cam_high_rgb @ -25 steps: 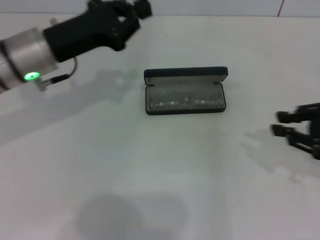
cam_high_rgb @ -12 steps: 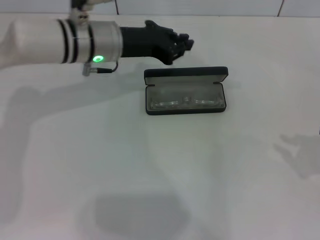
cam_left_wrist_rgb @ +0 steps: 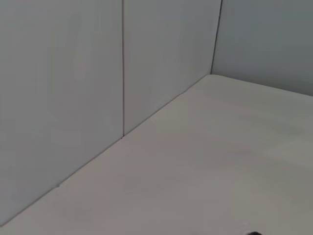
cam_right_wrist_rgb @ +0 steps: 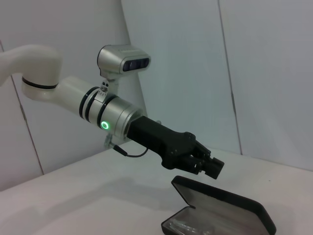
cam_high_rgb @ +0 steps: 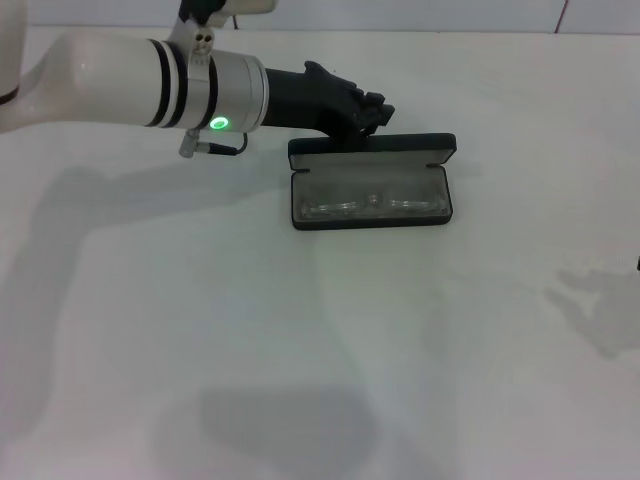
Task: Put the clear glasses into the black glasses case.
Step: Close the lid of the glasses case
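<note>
The black glasses case [cam_high_rgb: 370, 149] lies open in the middle of the table, its lid standing up at the far side. The clear glasses [cam_high_rgb: 370, 203] rest inside it on the grey lining, folded and faint. My left gripper [cam_high_rgb: 378, 112] hovers just behind and above the left half of the lid, its fingers together and holding nothing. In the right wrist view the same left gripper [cam_right_wrist_rgb: 211, 167] hangs over the raised lid of the case [cam_right_wrist_rgb: 230, 205], with the glasses [cam_right_wrist_rgb: 188, 226] in the tray. My right gripper is out of view.
The white table [cam_high_rgb: 300, 350] stretches around the case with nothing else on it. A pale panelled wall [cam_left_wrist_rgb: 98, 73] borders the far side of the table.
My left arm has swung in from the far left and come down behind the case lid. The right gripper has pulled back past the right edge, leaving only its shadow.
</note>
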Available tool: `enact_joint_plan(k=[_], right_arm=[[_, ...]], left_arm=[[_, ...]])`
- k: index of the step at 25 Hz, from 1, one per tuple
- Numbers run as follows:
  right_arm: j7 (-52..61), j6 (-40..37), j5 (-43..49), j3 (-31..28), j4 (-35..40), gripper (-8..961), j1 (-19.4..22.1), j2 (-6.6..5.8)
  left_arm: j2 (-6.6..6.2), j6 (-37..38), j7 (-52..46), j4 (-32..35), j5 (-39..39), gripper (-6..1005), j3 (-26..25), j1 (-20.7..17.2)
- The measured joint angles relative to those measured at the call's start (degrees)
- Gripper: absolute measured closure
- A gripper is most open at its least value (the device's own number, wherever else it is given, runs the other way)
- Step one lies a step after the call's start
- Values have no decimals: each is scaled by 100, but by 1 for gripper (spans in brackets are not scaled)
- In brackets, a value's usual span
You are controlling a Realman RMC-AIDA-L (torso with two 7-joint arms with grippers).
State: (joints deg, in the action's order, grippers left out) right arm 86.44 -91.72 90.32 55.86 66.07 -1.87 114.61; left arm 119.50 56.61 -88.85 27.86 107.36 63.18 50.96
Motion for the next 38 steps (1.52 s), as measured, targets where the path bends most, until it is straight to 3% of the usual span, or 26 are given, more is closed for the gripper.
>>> enact_joint_plan(k=[29, 38], right_arm=[[-166, 20, -7, -15, -425, 594, -254, 0], [-229, 11, -3, -14, -556, 583, -270, 0]], left_arm=[[20, -170, -292, -210, 328, 834, 208, 34], [44, -126, -269, -214, 302, 831, 577, -30]])
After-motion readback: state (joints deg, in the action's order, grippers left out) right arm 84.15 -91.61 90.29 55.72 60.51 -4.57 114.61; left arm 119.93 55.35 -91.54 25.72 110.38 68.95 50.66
